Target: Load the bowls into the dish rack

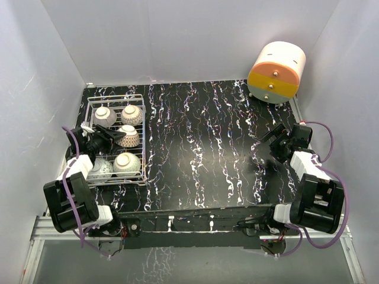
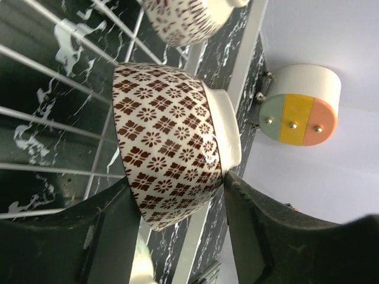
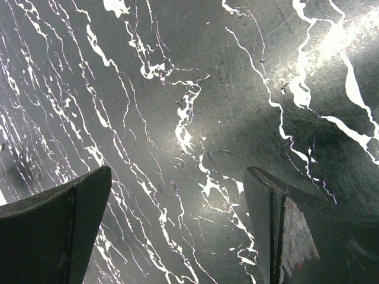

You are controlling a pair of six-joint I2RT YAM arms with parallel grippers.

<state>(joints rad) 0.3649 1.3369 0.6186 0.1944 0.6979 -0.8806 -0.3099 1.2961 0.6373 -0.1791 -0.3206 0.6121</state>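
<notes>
1. Table point(image 1: 201, 148): black top with white marbling, enclosed by plain white walls on the left, far and right sides.
2. Dish rack point(image 1: 116, 97): white wire, standing on the table along its left edge.
3. Cylinder point(image 1: 276, 72): cream, orange and yellow, at the far right corner, well apart from the rack.
4. Right gripper point(image 3: 179, 171): over bare table at the right side, jaws wide apart, nothing between them.
5. Left gripper point(image 1: 122, 136): reaching into the rack from its left side, jaws parted. The near side of a brown-patterned bowl point(image 2: 172, 148) shows in the gap. Contact with the fingers cannot be confirmed.
6. Bowls point(image 1: 105, 115): five, all inside the rack and all turned foot-up. Two sit at the far end, two at the near end. The brown-patterned one is between them on the right side.
</notes>
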